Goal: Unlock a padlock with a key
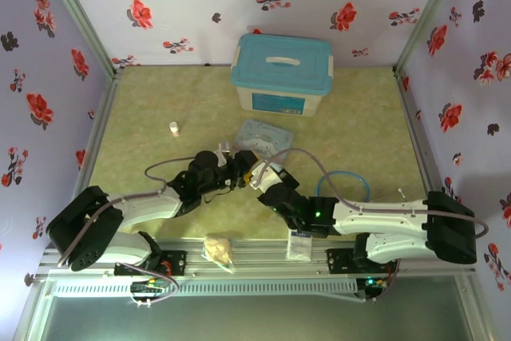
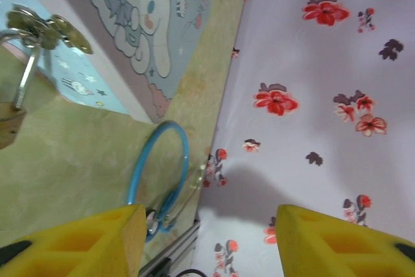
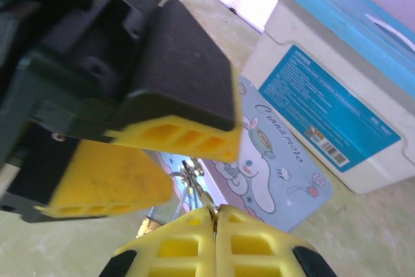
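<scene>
My right gripper [image 3: 216,215] is shut on the key [image 3: 209,198], which hangs on a small ring with other keys [image 3: 191,174]. Below and left of that ring the brass padlock [image 3: 148,225] shows partly, behind my fingers. In the left wrist view the padlock [image 2: 8,128] is cut off by the left edge, and its silver shackle [image 2: 26,82] rises to the bunch of keys [image 2: 45,27]. My left gripper [image 2: 211,215] stands open with nothing between its yellow fingers [image 2: 78,241], just beside the lock. From above, both grippers [image 1: 239,167] [image 1: 254,177] meet at the table's middle.
A pastel cartoon tin [image 1: 259,135] lies flat just behind the grippers, with a blue-lidded white box [image 1: 281,73] further back. A small white bottle [image 1: 174,128] stands at the left, and a blue ring [image 1: 345,185] lies at the right. A bag [image 1: 219,249] and a packet [image 1: 300,243] rest on the front rail.
</scene>
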`<state>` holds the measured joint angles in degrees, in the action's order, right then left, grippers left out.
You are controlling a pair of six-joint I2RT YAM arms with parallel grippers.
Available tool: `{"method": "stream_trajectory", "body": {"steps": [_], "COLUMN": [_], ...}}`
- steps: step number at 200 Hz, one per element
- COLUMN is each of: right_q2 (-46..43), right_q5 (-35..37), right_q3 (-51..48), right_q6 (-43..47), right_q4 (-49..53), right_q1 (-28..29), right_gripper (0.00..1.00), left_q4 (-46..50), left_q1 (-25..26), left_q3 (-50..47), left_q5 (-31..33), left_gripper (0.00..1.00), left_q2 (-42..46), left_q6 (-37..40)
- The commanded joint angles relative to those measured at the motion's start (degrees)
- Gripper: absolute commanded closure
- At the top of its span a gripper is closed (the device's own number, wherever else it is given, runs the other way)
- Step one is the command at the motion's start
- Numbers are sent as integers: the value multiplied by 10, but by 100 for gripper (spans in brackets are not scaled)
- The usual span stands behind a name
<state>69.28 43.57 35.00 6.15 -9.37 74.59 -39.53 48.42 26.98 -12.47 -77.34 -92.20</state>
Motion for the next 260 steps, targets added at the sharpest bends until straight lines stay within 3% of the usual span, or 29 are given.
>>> {"method": "stream_trajectory", "body": {"steps": [1,44,98,143,148,158,171,197,209,228,241,260], "right_q2": [24,63,52,34,29,6,-43,-162,-193,-184,-144,-76], "right_q5": [23,29,19,30,39,25,-50,-369,-493,-628,-703,-755], "right_q3": [7,15,13,-1,-4,-11,-21,-82,-116,-135,-135,-141], "right_q6": [30,44,55,41,27,-6,-84,-293,-394,-522,-582,-663], "right_q4": [-43,-56,-59,-60,-64,-50,-11,-31,-101,-194,-269,-405], "right_q1": [9,17,18,18,17,9,-24,-185,-261,-348,-371,-377], "right_gripper": [100,100,100,100,95,70,42,21,17,14,16,21], "left_q4": [-74,-73,-80,-95,-97,-102,-106,-80,-76,-78,-111,-154], "left_q1": [4,3,3,3,3,3,3,3,4,6,9,11], "left_q3": [-13,-25,-33,-33,-33,-32,-30,-13,-4,10,9,3], "left_q5": [6,10,14,13,13,13,15,23,27,29,31,38], "left_gripper": [52,71,96,100,100,100,100,100,100,100,100,100], "left_q2": [-12,-8,-10,-24,-25,-27,-25,-4,7,24,32,40], "left_q6": [-31,-35,-36,-30,-29,-22,-7,66,112,177,210,237]}}
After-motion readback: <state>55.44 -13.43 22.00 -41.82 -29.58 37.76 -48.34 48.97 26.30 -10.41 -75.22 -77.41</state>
